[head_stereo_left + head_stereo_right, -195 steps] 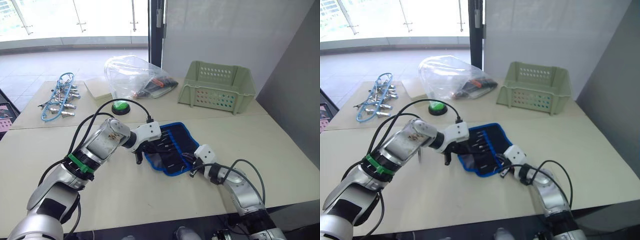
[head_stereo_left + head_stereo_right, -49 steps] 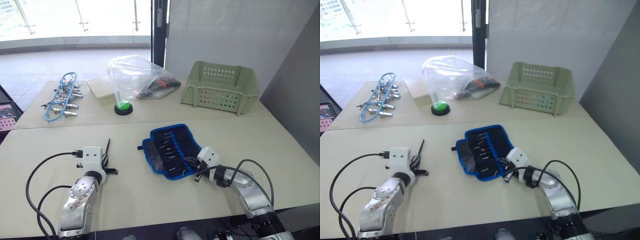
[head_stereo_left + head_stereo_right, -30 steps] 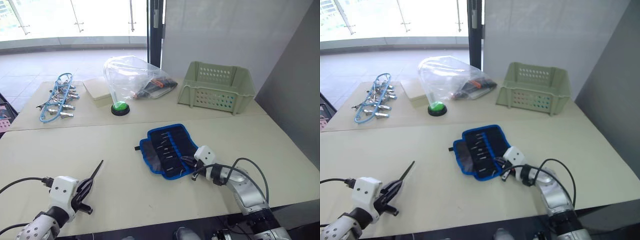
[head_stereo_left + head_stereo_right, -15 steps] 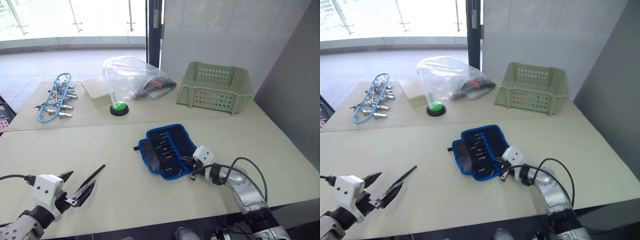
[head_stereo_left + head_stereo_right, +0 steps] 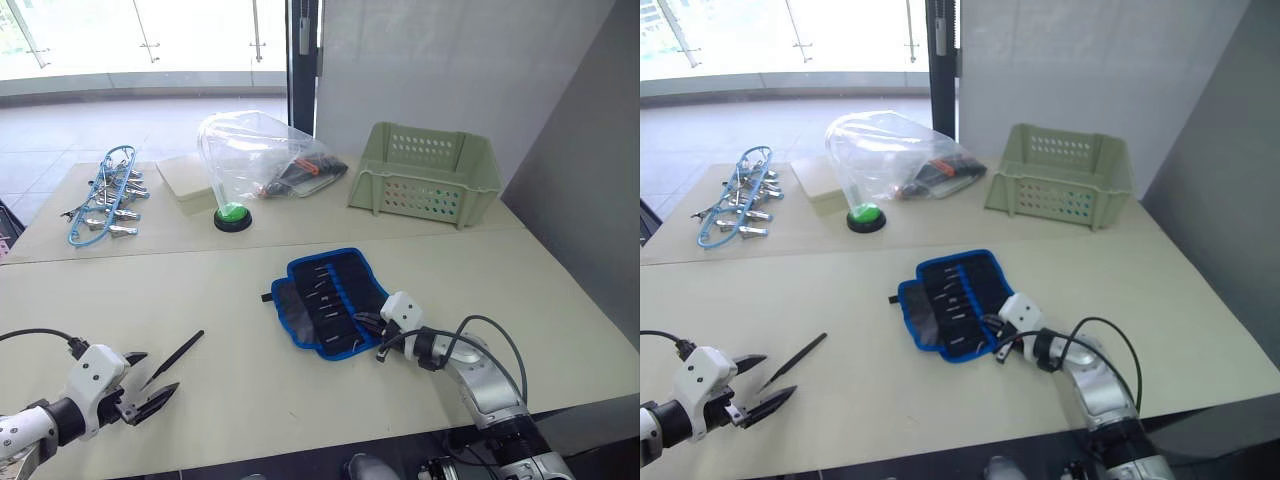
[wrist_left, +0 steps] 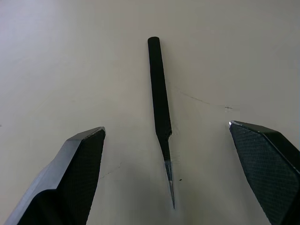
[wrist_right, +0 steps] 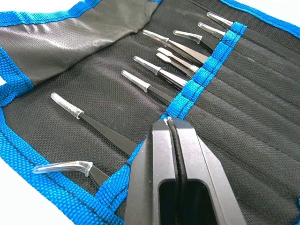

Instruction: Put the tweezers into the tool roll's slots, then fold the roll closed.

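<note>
Both eye views look forward and down from the head over one table (image 5: 560, 300). The left wrist view sits close above a loose tweezer (image 6: 161, 122) at the table's 7 o'clock; the right wrist view looks closely at the tool roll (image 7: 262, 140) at centre.

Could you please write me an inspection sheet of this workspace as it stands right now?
Surface: pale table made of two tops, with a seam running across.
Job's things: tool roll lies open and flat, several tweezers tucked in its slots; one loose tweezer lies bare on the table.
Clutter: green perforated basket, clear plastic bag, green button, silver clips on blue cord, a pale flat pad.
Grippers: left gripper, jaws wide open, lined up with the loose tweezer; right gripper, jaws shut, tip on the roll's blue band.
Cables: black leads loop at both wrists.
Surroundings: grey wall, glass doors behind.
</note>
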